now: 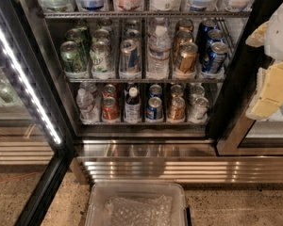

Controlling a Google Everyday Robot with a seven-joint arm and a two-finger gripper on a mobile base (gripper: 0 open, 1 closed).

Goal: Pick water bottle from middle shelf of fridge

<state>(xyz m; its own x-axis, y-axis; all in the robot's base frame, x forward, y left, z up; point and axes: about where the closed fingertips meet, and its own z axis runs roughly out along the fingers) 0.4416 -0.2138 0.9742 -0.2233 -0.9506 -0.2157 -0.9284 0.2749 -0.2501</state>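
The fridge stands open in front of me, its wire racks full of drinks. The water bottle, clear and ribbed with a white cap, stands upright at the front of the middle shelf, fourth row from the left. Tall silver-blue cans are on its left and copper cans on its right. My gripper, white and pale yellow, hangs close to the camera at the right edge. It is outside the fridge, well to the right of the bottle and about level with the middle shelf, and holds nothing I can see.
The lower shelf holds a smaller clear bottle, a dark bottle with a blue-white label and short cans. The open glass door with its LED strip is at the left. A clear plastic bin sits on the floor below the ribbed steel base.
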